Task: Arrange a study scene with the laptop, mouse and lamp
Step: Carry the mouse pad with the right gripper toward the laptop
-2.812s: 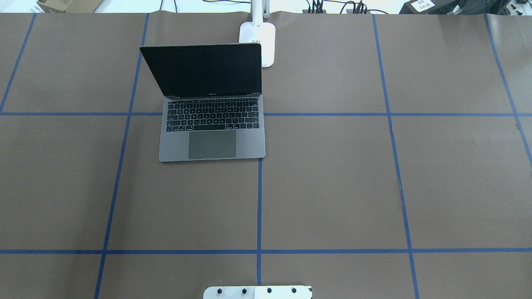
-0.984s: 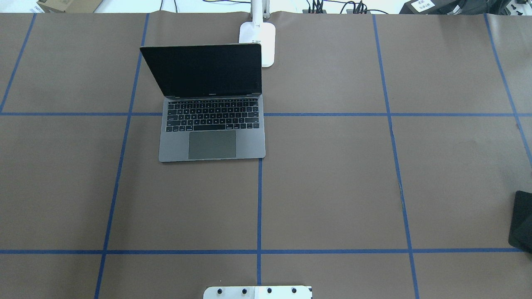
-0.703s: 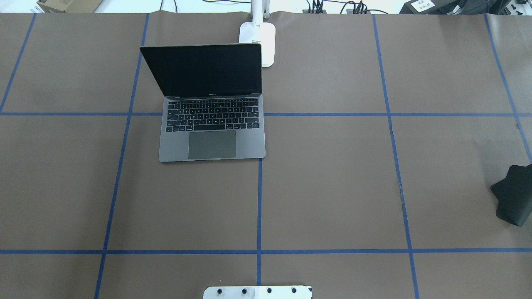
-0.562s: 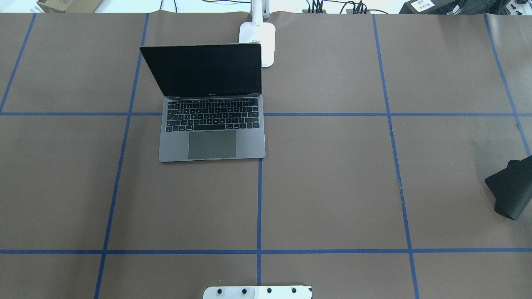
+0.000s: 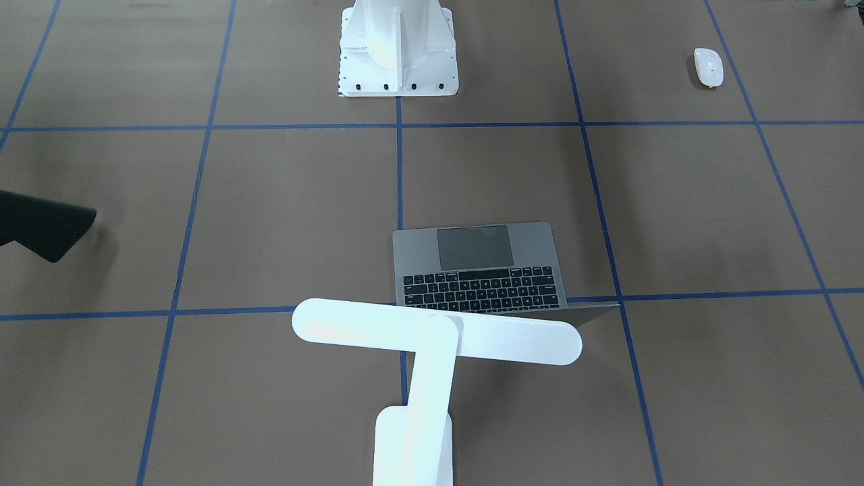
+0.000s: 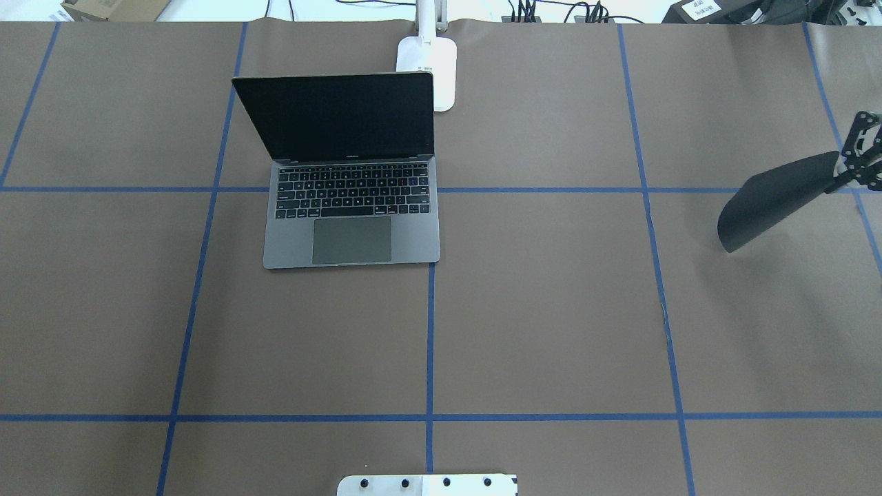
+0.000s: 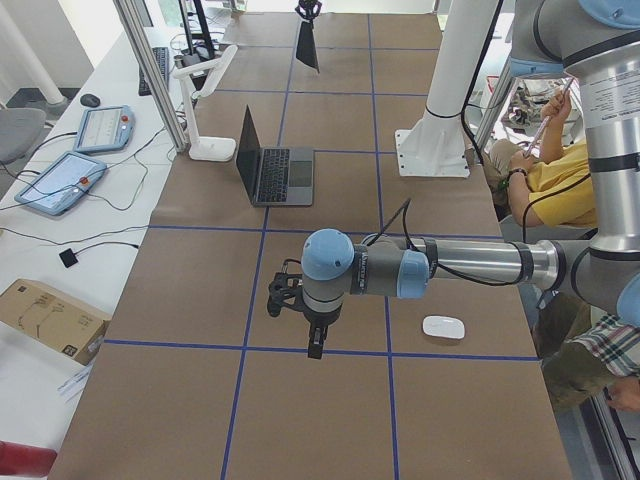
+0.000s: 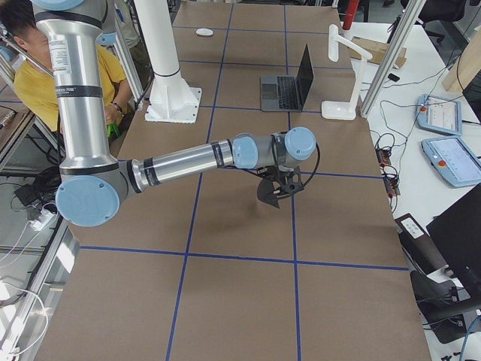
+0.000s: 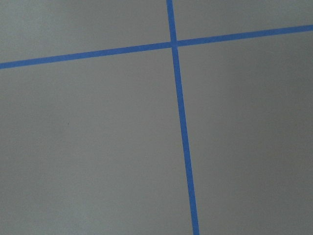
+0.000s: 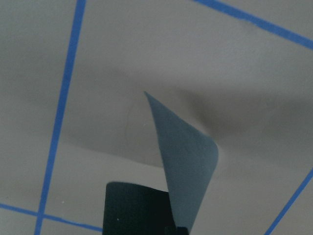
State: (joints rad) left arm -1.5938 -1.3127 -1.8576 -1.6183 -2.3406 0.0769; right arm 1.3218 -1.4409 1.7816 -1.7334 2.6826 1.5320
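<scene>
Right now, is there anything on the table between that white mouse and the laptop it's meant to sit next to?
Nothing visible. Between the mouse and the laptop lies only bare brown table with blue tape lines. The black pad, held by the right gripper, hangs far on the other side.

lamp (image 6: 441, 76) behind laptop (image 6: 351, 227), mouse (image 5: 709, 67) seemingly well apart

Left arm (image 7: 460, 264) and right arm (image 8: 180, 159): silver tubular links, grey joint housings with pale-blue caps, black wrist cable, small black lettering on the upper link, white pedestal (image 5: 398, 67) with dark screws along its base plate.
</scene>
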